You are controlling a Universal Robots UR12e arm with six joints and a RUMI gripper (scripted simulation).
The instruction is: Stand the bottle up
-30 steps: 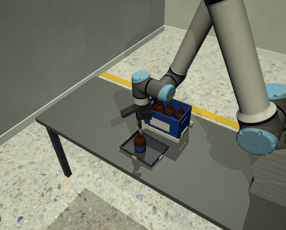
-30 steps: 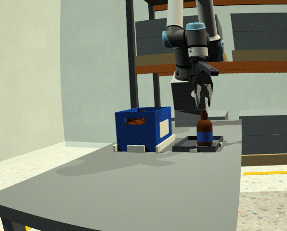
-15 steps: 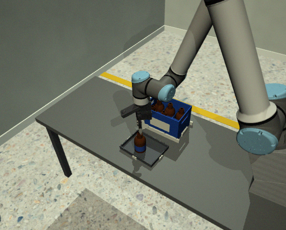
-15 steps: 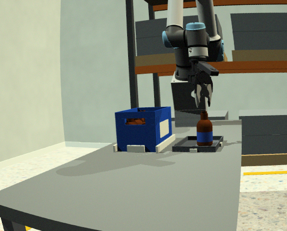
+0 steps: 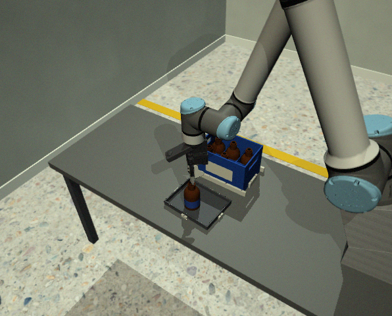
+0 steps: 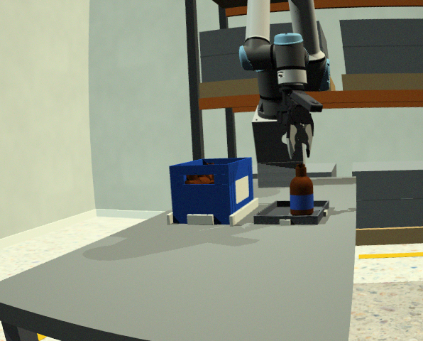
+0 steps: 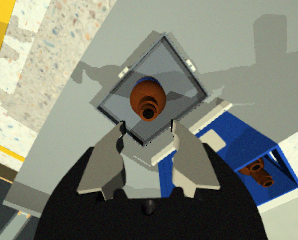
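Observation:
A brown bottle (image 5: 191, 197) with a blue label stands upright on the dark shallow tray (image 5: 202, 208), near its left side. It also shows in the exterior view (image 6: 301, 192) and from above in the wrist view (image 7: 147, 100). My gripper (image 6: 301, 154) points straight down just above the bottle's neck, with a small gap. Its fingers stand partly apart with nothing between them. The blue crate (image 5: 231, 163) stands right behind the tray and holds several brown bottles (image 5: 232, 151) upright.
Cream blocks (image 6: 199, 219) lie against the crate's base. The tray (image 6: 292, 216) sits close to the table's near edge in the top view. Shelving stands behind the table. My arm's forearm reaches over the crate.

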